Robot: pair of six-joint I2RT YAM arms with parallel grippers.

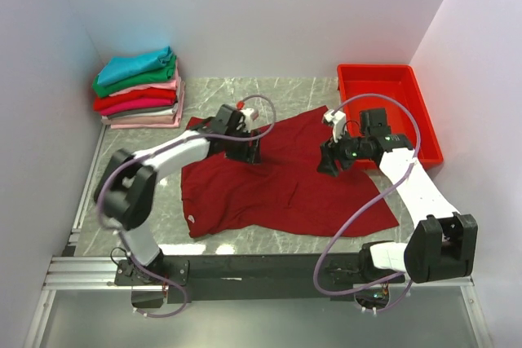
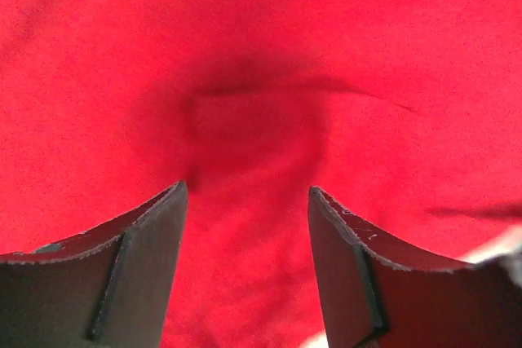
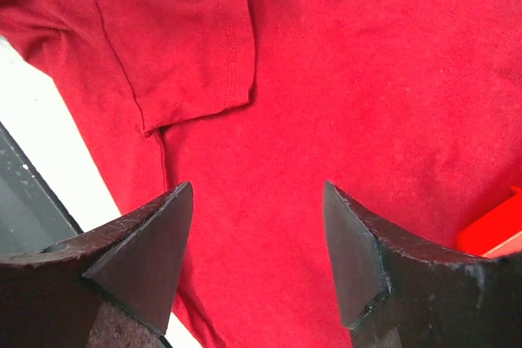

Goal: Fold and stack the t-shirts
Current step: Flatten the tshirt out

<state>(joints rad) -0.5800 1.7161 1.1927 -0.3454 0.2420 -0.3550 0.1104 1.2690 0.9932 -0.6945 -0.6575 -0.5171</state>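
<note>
Red tray (image 1: 373, 68) near right hand (image 1: 329, 166); shirt stack (image 1: 139, 87) well left.

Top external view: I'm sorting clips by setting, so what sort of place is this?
Probably a robot lab cell: plain white walls box in a grey marble-patterned table, with two white robot arms bolted along its near edge.

The large dark red soft cloth t-shirt (image 1: 277, 193) lies spread open and slightly rumpled, directly under the left gripper (image 1: 252, 154) and right gripper (image 1: 328, 166). The stack of folded cloth t-shirts (image 1: 139, 87) — teal on top, then green, pink, red — sits well beyond the left gripper, on its outer side.
</note>
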